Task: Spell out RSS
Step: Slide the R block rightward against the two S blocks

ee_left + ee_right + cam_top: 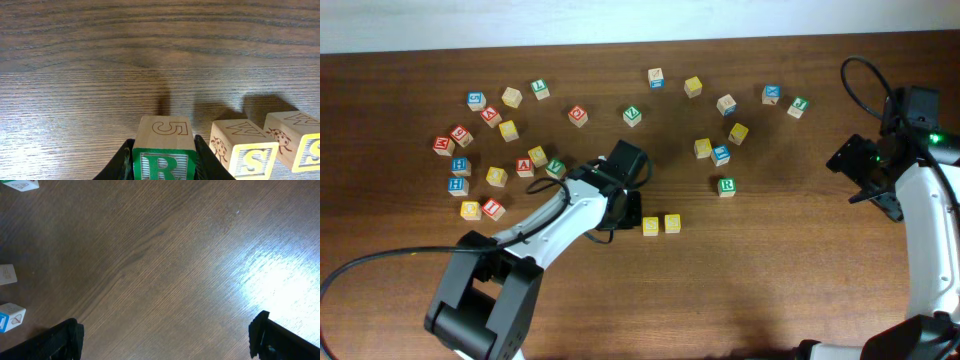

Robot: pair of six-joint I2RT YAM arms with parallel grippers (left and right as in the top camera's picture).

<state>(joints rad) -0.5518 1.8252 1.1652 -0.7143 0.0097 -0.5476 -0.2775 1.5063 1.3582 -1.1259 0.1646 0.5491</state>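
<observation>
The left fingers [209,162] are clamped on the R cube [164,131], one pad on each side face, with its green-bordered R facing the wrist camera; I cannot tell whether its base is touching the bench [150,50] or just above it. The first S cube [243,150] sits to its right with a small gap, and the second S cube [300,145] is just beside that one.

As I judge it, the step is setting R down at the head of the row. I want to close the gap sideways until R sits just beside the first S without bumping it; line its front face up with theirs, since both S cubes sit slightly turned; settle it flat; then spread the fingers only enough to release, and lift straight up so neither pad drags the cube.

The right fingers [282,342] are spread wide over bare wood at the far right, holding nothing.

My count from overhead: two S cubes in the row; one R in the grasp; what looks like a second green R cube [726,186] well apart; about twenty-five other letter cubes [508,131] scattered along the far side.
</observation>
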